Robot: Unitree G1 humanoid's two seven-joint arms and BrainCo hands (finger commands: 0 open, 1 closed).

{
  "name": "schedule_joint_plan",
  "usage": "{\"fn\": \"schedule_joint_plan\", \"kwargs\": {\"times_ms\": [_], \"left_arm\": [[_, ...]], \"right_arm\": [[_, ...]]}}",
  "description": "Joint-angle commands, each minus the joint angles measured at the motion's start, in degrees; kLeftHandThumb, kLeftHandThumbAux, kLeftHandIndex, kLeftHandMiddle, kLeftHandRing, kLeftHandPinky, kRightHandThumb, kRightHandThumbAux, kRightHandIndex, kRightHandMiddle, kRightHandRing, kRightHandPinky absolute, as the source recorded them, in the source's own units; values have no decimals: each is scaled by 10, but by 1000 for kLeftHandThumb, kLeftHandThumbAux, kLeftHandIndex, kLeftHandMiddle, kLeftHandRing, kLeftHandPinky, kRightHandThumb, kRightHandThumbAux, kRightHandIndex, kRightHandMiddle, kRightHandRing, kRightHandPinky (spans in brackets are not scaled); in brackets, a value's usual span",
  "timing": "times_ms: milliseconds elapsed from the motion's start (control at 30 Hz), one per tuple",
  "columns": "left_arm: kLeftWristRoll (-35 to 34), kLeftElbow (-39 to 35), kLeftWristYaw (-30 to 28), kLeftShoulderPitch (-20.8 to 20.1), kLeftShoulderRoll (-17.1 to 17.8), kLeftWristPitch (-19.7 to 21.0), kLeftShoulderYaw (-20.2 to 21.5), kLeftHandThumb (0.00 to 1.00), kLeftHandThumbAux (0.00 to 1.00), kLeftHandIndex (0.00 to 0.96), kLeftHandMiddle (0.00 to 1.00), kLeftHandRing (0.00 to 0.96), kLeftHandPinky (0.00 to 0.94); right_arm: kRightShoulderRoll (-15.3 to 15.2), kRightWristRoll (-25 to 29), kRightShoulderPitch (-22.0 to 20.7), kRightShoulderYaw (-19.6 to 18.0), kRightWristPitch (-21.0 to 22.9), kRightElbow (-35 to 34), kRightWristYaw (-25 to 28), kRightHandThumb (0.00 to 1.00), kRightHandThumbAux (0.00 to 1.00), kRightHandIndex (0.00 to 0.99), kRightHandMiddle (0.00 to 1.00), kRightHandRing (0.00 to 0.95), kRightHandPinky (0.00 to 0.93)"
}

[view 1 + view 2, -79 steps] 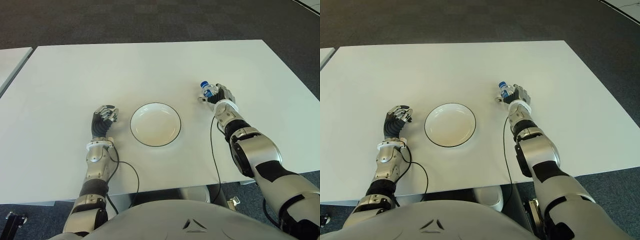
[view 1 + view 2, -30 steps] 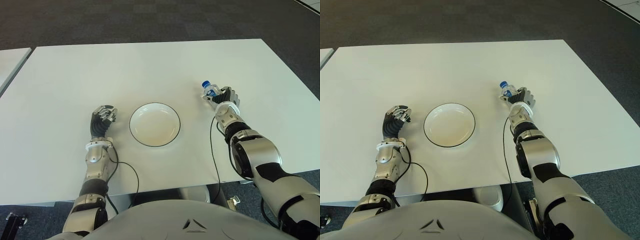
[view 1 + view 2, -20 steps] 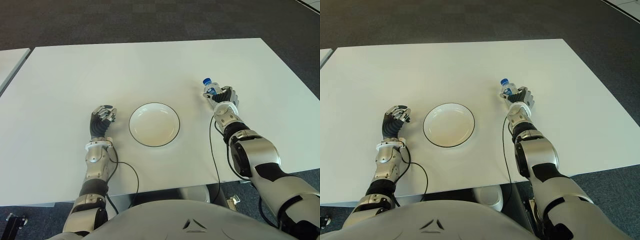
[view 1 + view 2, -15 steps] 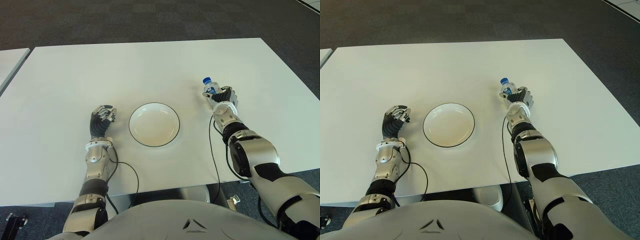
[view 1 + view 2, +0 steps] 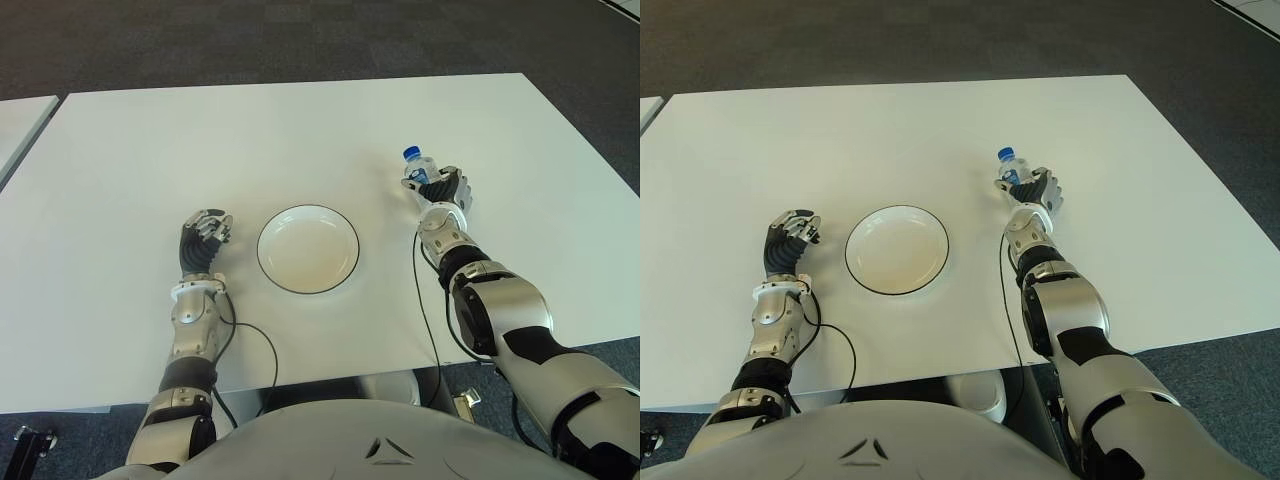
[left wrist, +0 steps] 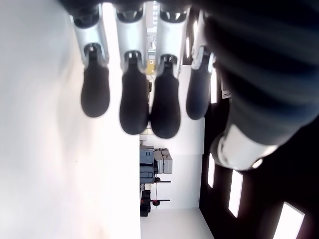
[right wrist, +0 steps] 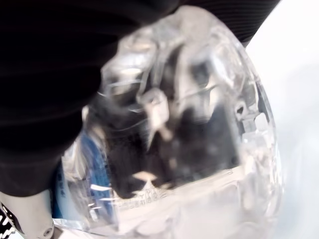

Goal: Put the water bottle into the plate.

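Note:
A small clear water bottle point(image 5: 417, 168) with a blue cap and blue label sits in my right hand point(image 5: 438, 186), whose fingers are shut around it, to the right of the plate. The right wrist view is filled by the bottle's clear base point(image 7: 189, 129) against my dark palm. The white plate point(image 5: 308, 248) with a dark rim lies at the middle of the white table point(image 5: 300, 130), with nothing in it. My left hand point(image 5: 203, 238) shows to the left of the plate, fingers point(image 6: 133, 99) curled and holding nothing.
Black cables point(image 5: 250, 350) run from both wrists across the table toward its near edge. A second table's corner point(image 5: 20, 120) shows at the far left. Dark carpet point(image 5: 300, 40) lies beyond the table.
My right hand has carried the bottle a little farther from me and slightly left, and the bottle stands more upright. The left hand and plate have not moved.

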Motion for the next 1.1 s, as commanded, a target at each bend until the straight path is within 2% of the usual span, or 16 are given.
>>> {"fn": "schedule_joint_plan", "kwargs": {"times_ms": [33, 300, 567, 800, 1100], "left_arm": [[-1, 18, 5, 14, -8, 19, 1, 710, 711, 437, 683, 660, 642], [4, 17, 5, 14, -5, 17, -2, 710, 710, 437, 689, 663, 643], [-1, 12, 2, 16, -6, 25, -2, 710, 710, 437, 686, 660, 639], [2, 11, 5, 16, -7, 23, -3, 709, 710, 437, 683, 657, 628], [-5, 9, -1, 18, -8, 20, -1, 710, 710, 437, 679, 651, 625]], "right_arm": [[2, -13, -11, 16, -61, -39, -23, 706, 723, 440, 878, 882, 884], [-1, -43, 3, 51, -109, -109, -41, 706, 723, 440, 885, 883, 878], [-11, -61, 42, 73, -127, -230, 2, 708, 722, 439, 895, 885, 880], [-12, -71, 75, 80, -151, -298, 29, 711, 721, 440, 896, 887, 875], [-6, -101, 124, 110, -181, -412, 68, 711, 722, 440, 889, 885, 866]]}}
